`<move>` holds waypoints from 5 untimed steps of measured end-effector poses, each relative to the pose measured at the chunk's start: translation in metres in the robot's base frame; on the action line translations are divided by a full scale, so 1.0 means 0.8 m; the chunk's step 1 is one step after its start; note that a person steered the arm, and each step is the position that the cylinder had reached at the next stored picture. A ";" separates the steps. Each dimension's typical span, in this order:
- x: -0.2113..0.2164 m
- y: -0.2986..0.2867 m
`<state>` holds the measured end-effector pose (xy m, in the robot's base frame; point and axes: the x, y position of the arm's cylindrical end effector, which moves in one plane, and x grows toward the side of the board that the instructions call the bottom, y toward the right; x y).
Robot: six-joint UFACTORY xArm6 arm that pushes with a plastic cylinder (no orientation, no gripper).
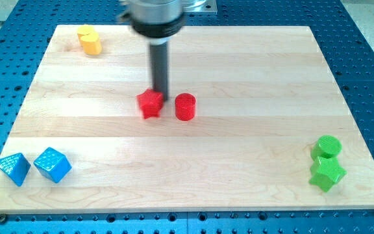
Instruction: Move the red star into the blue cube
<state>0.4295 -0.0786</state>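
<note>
At frame centre, my tip [160, 98] touches the red star's [150, 104] upper-right edge; this end effector is a plain rod, gripping nothing. An off-centre shove could spin the star wide of the blue cube [52, 164], lower left.

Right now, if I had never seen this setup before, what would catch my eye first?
Most likely the dark rod coming down from the view's top, my tip resting right at the upper right edge of the red star in the middle of the wooden board, with a red cylinder just to the star's right. Next, the bright blocks in the corners: the blue cube at the view's bottom left and two green blocks at the bottom right.
</note>
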 end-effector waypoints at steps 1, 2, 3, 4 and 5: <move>0.038 -0.082; 0.042 -0.041; 0.044 0.020; 0.060 0.040; 0.081 -0.041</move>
<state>0.4946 -0.1118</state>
